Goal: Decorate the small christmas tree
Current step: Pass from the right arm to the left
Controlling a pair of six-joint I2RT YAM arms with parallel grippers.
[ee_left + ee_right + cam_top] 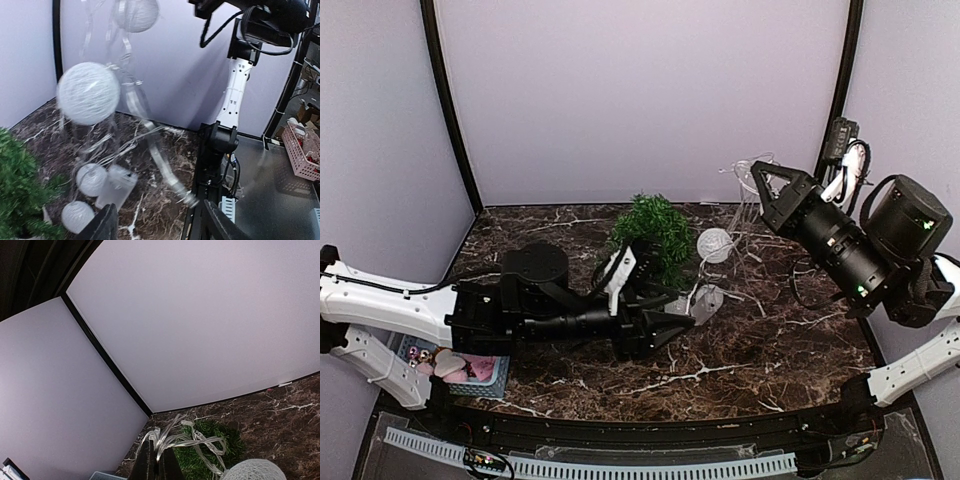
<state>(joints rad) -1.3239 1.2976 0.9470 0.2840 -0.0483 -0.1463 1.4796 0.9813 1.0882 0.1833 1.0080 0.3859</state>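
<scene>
The small christmas tree (655, 225) stands at the back middle of the marble table, and its green needles show in the left wrist view (17, 200) and the right wrist view (212, 450). A string of white woven balls (715, 245) on clear wire (190, 440) hangs from my right gripper (757, 172), which is raised to the right of the tree and shut on the wire (159, 465). Lower balls (91, 179) and a frosted battery box (116, 186) rest on the table. My left gripper (160, 225) is open low beside them, with a loose wire strand (170, 175) dangling between its fingers.
A blue tray (485, 385) with pink ornaments sits at the near left by the left arm. Black cables (810, 275) hang from the right arm. A pink basket (305, 150) stands off the table beyond the right arm's base.
</scene>
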